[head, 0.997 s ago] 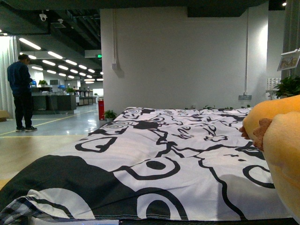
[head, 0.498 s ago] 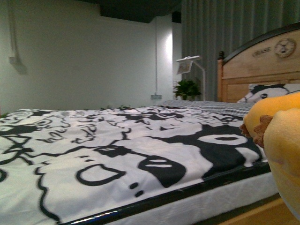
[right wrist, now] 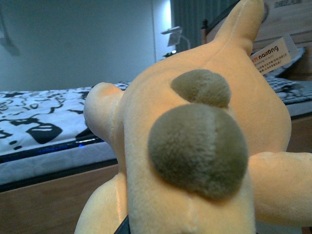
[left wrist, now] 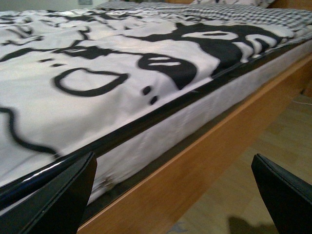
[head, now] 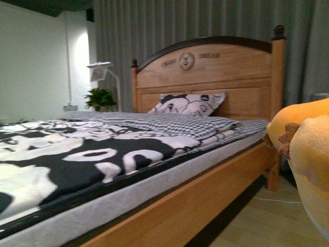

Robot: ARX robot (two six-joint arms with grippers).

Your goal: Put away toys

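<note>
Orange-yellow plush toy [head: 307,150], brown-spotted; black-and-white swirl-print duvet [head: 97,154]; checked sheet [head: 169,123]; honey-wood headboard [head: 241,74]

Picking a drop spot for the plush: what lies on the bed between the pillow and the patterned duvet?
A checked blanket, seen in the front view, covers the stretch between pillow and duvet.

The wooden headboard [head: 205,62] carries carved capitals, "CHASE" to one side of a round emblem [head: 186,60] and "DREAM" to the other. A paper tag [right wrist: 271,54] on the plush toy [right wrist: 195,146] reads "nailong" in dark letters (the fine print beneath it is too small to read).
</note>
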